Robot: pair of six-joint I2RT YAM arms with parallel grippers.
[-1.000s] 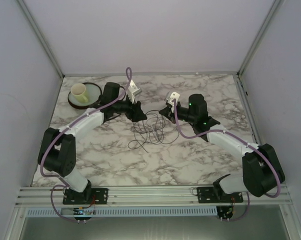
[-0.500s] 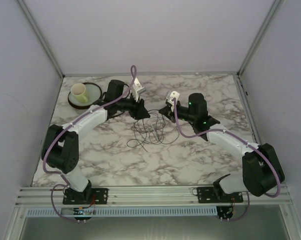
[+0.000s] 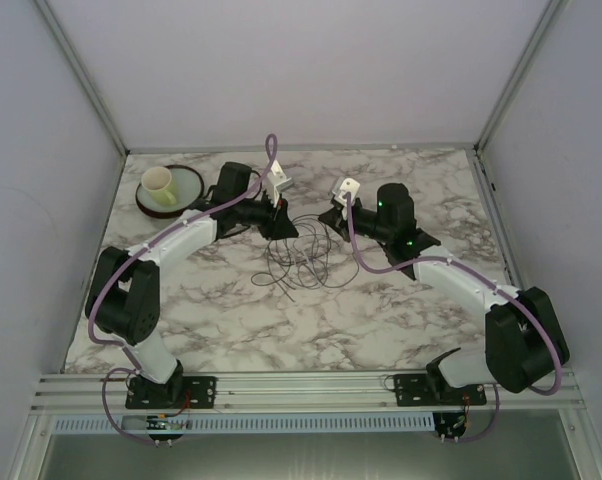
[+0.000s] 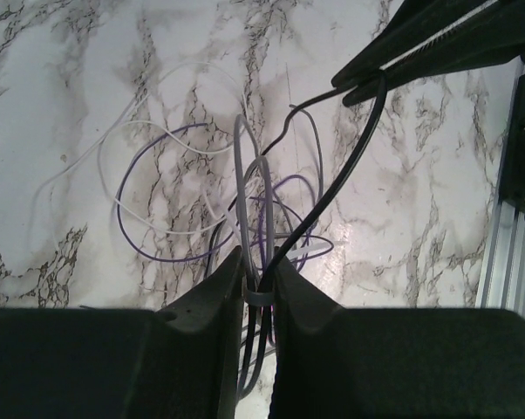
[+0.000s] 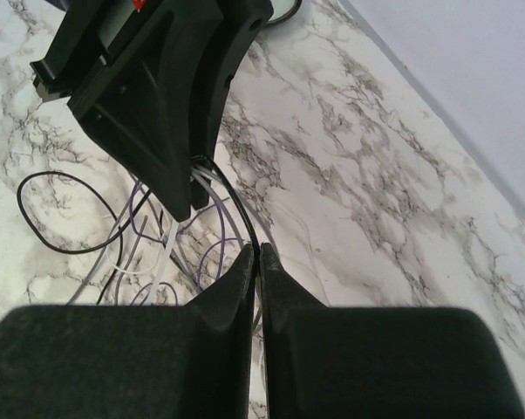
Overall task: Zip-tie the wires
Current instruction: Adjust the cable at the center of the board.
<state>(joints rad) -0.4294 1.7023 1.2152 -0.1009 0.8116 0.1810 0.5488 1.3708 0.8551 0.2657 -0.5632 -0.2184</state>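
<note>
the wires [image 4: 239,175] run between left tool [image 4: 260,266] and right tool [image 5: 255,253], each clamped on strands.

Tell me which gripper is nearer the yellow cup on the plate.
Left. The left gripper sits right of the cup, at the left side of the wires; the right gripper lies farther right, across the wires.

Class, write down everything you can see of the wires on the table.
The wires are a loose tangle of thin, flexible strands, white, purple, grey and black, lying in overlapping loops on the marble table. The left end effector pinches several strands together; the right end effector is shut on one black strand that arcs between them.
</note>
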